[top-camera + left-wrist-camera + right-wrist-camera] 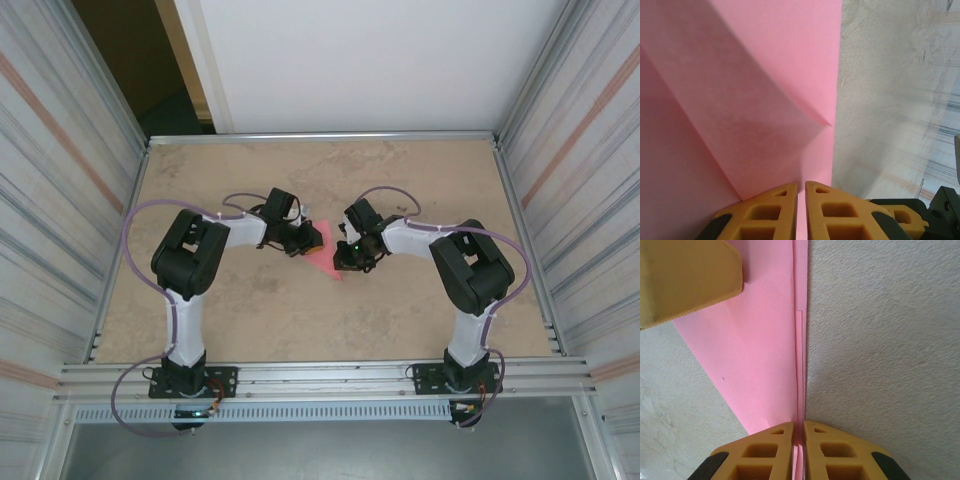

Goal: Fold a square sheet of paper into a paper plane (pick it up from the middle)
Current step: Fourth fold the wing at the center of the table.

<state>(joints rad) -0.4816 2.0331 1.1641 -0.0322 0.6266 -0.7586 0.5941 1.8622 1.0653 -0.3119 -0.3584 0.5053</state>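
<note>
The left arm (190,262) and right arm (470,265) share one build: bulky black joint housings, white links and a black base bolted to the rail, with a lilac cable (126,245) looping alongside each. The left gripper (801,184) and right gripper (798,424) have yellow-orange fingers (770,215) moulded with rectangular and triangular windows, with black pads at the outer corners.

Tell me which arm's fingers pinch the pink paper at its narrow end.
The right arm's fingers: the paper narrows toward them along its folded edge. The left arm's fingers press down on it at a wide part.
</note>
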